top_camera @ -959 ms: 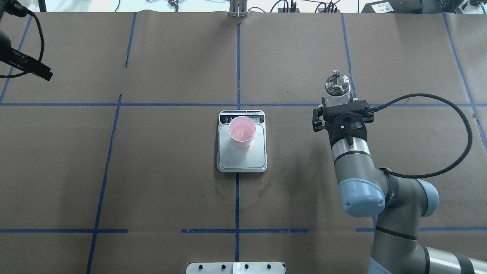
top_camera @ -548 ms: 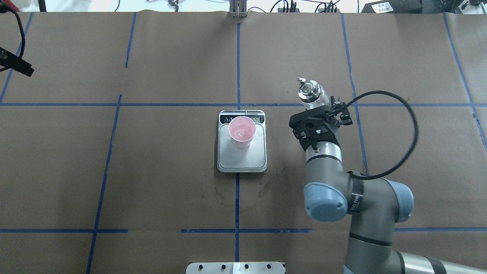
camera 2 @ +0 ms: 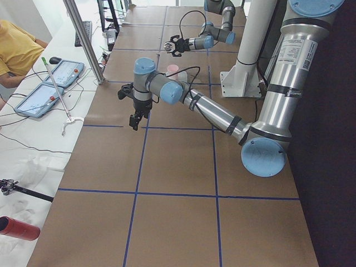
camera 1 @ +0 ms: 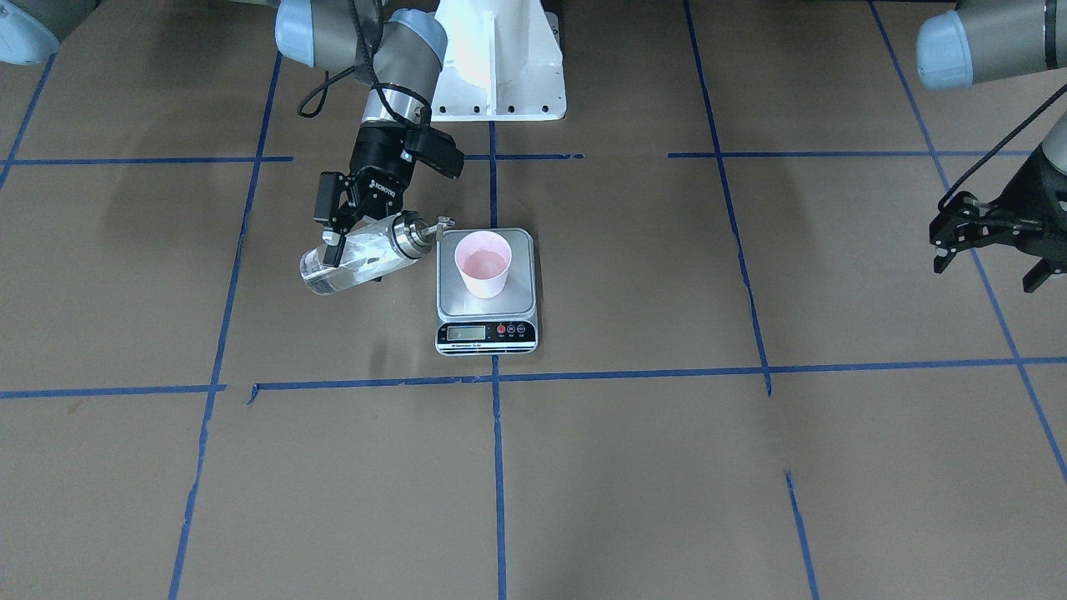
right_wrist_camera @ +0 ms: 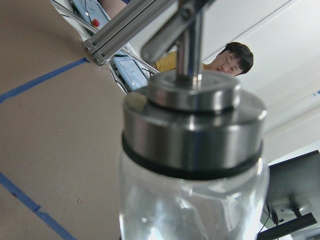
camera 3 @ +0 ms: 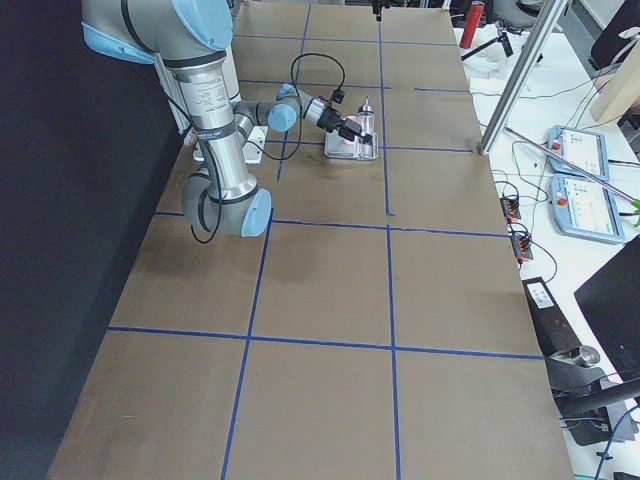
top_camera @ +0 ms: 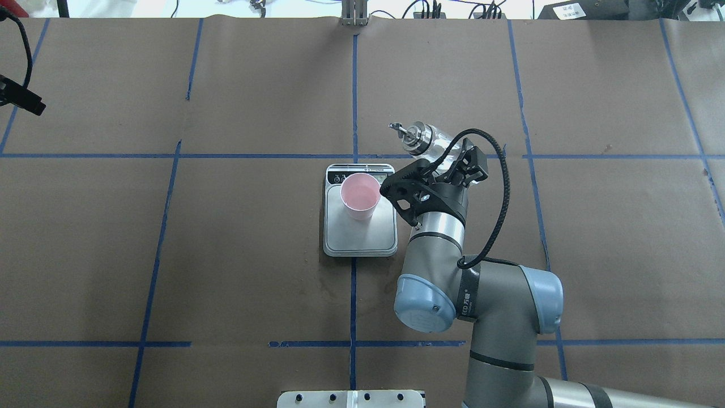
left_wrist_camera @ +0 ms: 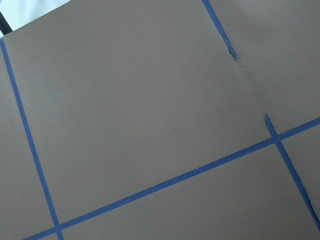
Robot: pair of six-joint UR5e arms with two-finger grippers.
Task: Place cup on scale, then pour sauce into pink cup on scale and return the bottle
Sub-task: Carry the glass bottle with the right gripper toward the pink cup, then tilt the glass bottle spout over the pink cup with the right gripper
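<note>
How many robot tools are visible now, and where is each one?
2. The right tool holds the tilted bottle beside the scale. The left tool hangs open above the table, far from the scale. None seems hidden.

Cup (camera 1: 483,265) stands on scale (camera 1: 486,333), bottle (camera 1: 367,258) beside it

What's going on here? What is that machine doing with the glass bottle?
A two-armed robot is about to pour. Its right gripper holds a clear glass bottle, tipped nearly onto its side with the metal spout pointing at a pink cup. The cup stands on a small kitchen scale. No liquid can be seen flowing from the spout. The left gripper hangs open and empty, far off to the side.
</note>
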